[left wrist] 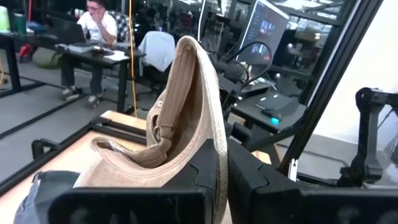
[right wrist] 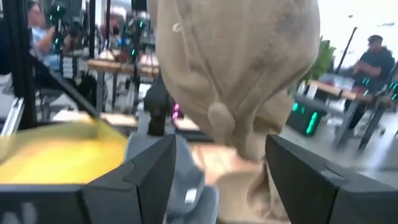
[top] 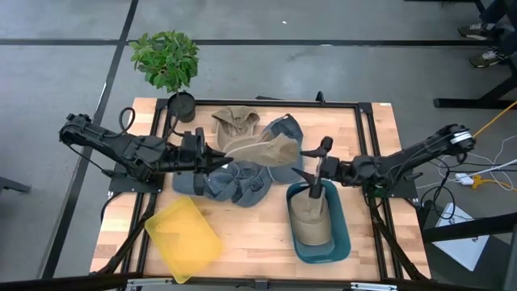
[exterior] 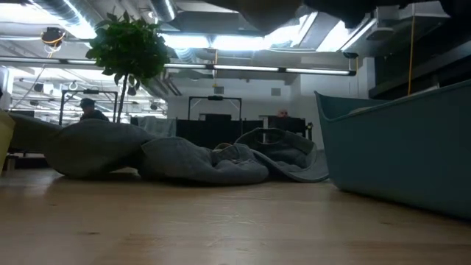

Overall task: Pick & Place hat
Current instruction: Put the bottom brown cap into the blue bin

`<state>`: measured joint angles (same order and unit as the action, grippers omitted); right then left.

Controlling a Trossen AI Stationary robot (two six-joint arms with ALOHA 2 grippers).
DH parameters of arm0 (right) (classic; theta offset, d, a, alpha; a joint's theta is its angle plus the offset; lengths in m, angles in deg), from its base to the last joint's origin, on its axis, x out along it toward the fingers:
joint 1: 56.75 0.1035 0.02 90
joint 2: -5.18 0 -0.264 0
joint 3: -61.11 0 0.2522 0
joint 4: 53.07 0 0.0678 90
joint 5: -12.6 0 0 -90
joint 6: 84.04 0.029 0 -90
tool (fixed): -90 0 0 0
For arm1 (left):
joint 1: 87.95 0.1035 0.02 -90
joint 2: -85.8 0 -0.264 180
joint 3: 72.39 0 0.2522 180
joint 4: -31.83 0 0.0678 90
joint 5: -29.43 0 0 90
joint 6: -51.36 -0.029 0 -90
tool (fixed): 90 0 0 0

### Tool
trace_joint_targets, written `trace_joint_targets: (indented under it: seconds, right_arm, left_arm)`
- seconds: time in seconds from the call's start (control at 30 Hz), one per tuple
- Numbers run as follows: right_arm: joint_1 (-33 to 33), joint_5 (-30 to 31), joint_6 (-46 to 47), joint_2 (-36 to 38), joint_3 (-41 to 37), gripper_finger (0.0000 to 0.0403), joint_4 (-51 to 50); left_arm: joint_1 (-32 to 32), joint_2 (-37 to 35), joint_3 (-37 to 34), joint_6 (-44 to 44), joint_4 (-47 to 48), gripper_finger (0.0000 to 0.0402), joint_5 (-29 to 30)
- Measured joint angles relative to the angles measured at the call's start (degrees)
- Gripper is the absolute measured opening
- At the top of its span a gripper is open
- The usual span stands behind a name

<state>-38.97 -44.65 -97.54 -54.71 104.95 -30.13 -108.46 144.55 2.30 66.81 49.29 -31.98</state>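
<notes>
High view: my left tool [top: 216, 155] pinches a tan hat [top: 262, 149] aloft, my right tool [top: 311, 174] spread beside it, one hat in teal bin [top: 343, 238], several unplaced.

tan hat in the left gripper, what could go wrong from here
1. The left gripper pinches the tan hat only by a thin edge, so it may slip and drop onto the blue hats.
2. The open right gripper sits right beside the hanging hat; the two arms could collide.
3. The teal bin already holds a tan hat, so a second may land on the rim.
</notes>
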Motion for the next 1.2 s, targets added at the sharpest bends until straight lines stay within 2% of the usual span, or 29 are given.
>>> trace_joint_targets:
  seconds: [0.3, 0.7, 1.03, 1.2]
  right_arm:
    - [-0.1, -0.3, -6.7, -2.6, 0.0, 0.0245, 10.6]
    - [-3.9, -8.7, -9.1, -5.1, 0.0, 0.0245, 16.7]
    - [-7.0, -20.7, -8.7, -5.3, 0.0, 0.0245, 18.8]
    - [-7.1, -22.5, -8.7, -5.3, 0.0, 0.0245, 18.8]
  left_arm:
    - [0.0, 0.0, 0.0, -0.8, -1.1, 0.0010, 1.8]
    - [0.0, 0.0, 0.0, -1.2, -2.3, 0.0011, 0.3]
    - [0.0, 0.0, 0.0, -1.2, -2.7, 0.0012, 0.2]
    - [0.0, 0.0, 0.0, -1.2, -2.7, 0.0012, 0.2]
